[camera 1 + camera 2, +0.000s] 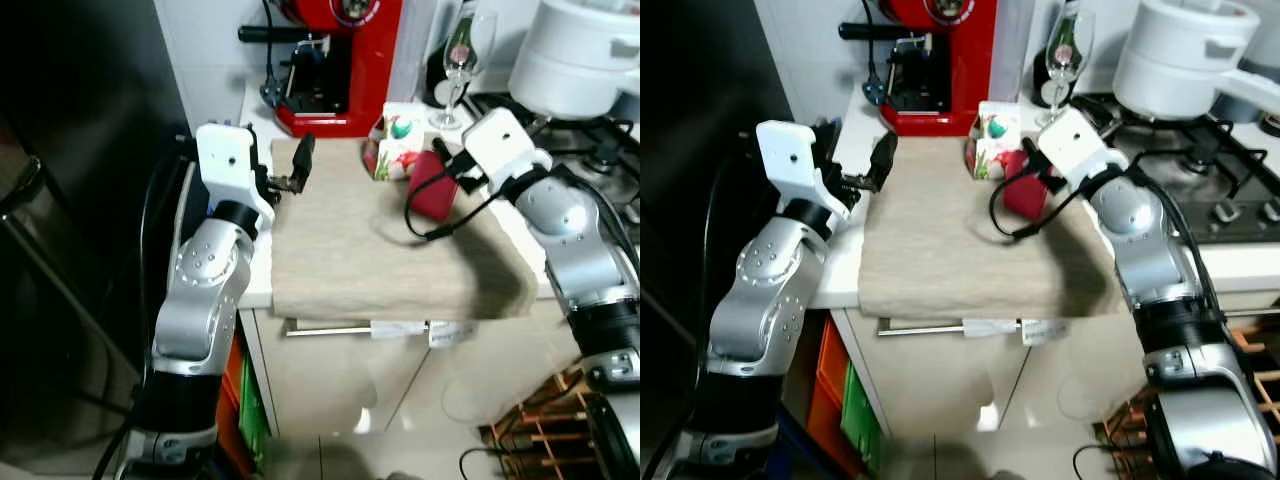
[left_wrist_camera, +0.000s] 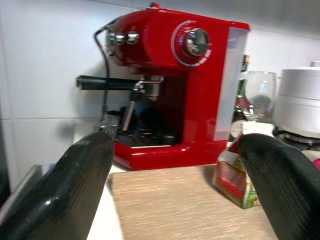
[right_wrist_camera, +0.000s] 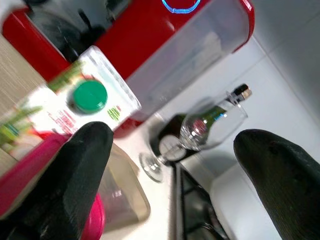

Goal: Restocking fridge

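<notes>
A small juice carton (image 1: pixel 400 140) with a green cap (image 3: pixel 90 96) stands at the back of a beige mat (image 1: pixel 370 255) on the counter. Right beside it is a pink-lidded clear container (image 1: pixel 435 192). My right gripper (image 1: pixel 443 160) hovers open just above that container and next to the carton; in the right wrist view one finger (image 3: pixel 75 165) overlaps the pink lid (image 3: pixel 25 175). My left gripper (image 1: pixel 288 170) is open over the mat's back left corner, with nothing between its fingers (image 2: pixel 85 175), and points toward the red espresso machine.
A red espresso machine (image 1: pixel 335 60) stands behind the mat. A wine glass (image 1: pixel 462 60), a dark bottle (image 3: pixel 167 142) and a white pot (image 1: pixel 580 55) on the gas hob are at the back right. A tall dark appliance front (image 1: pixel 80 200) is on the left. Drawer handle (image 1: pixel 330 328) below.
</notes>
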{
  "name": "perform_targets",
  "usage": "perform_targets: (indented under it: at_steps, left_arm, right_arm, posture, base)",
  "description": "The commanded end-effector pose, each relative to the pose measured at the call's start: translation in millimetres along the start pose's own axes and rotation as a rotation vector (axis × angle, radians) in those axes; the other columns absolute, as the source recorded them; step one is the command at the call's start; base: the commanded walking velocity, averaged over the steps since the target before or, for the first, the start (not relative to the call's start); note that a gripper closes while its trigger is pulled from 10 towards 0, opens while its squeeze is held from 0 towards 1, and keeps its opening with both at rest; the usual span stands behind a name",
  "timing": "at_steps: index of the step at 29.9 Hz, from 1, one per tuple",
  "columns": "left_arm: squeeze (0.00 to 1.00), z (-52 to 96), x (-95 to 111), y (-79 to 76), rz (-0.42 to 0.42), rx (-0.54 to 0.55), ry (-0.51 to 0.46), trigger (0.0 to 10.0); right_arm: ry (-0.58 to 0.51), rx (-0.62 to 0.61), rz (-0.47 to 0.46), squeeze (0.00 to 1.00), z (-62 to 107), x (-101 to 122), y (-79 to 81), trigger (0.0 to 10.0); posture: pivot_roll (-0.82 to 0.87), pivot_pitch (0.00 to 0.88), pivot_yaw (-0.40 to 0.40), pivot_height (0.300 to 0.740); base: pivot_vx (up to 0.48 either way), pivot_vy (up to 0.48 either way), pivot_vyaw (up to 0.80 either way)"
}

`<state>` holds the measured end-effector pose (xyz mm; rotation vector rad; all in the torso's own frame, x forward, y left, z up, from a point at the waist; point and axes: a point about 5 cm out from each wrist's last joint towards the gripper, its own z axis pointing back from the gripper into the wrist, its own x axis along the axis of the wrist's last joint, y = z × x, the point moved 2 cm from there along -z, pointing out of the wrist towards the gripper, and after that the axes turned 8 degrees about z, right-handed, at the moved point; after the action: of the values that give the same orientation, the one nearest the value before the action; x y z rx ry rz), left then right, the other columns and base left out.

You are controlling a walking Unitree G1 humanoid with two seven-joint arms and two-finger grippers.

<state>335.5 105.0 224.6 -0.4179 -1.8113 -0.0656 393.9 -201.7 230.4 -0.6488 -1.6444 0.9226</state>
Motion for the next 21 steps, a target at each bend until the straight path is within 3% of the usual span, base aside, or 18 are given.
perform_targets:
  at_steps: [1,4,5,10,13,21]
  left_arm:
    - [0.0,-0.4,0,-1.3,0.006,-0.008,0.005,10.0]
    - [0.0,-0.9,-1,-1.9,0.011,-0.007,0.007,10.0]
    - [0.0,-0.9,-1,-2.1,0.013,-0.007,0.008,10.0]
    - [0.0,-1.5,-2,-2.5,0.02,-0.006,0.009,10.0]
    - [0.0,-2.5,-3,-2.6,0.028,-0.006,0.014,10.0]
    - [0.0,-4.2,-4,-1.5,0.033,-0.001,0.014,10.0]
  right_arm:
    - [0.032,-0.003,0.045,0.0,-1.1,-9,-0.9,10.0]
    - [0.065,-0.025,0.126,0.0,-3.9,-18,-8.0,10.0]
    - [0.073,-0.035,0.199,0.0,-6.2,-20,-13.8,10.0]
    - [0.09,-0.067,0.268,0.0,-11.5,-21,-29.7,10.0]
    - [0.114,-0.086,0.362,0.0,-17.9,-21,-44.1,10.0]
    - [0.131,-0.134,0.485,0.0,-26.9,-14,-58.1,10.0]
  posture:
    - [-0.11,0.006,0.018,0.735]
    - [-0.12,0.007,0.016,0.735]
    - [-0.12,0.008,0.016,0.735]
    - [-0.12,0.006,0.014,0.735]
    - [-0.12,0.002,0.016,0.735]
    - [-0.1,0.0,0.01,0.735]
  base:
    - [0.0,0.0,0.0]
    - [0.0,0.0,0.0]
    - [0.0,0.0,0.0]
    - [0.0,0.0,0.0]
    - [0.0,0.0,0.0]
    - [0.0,0.0,0.0]
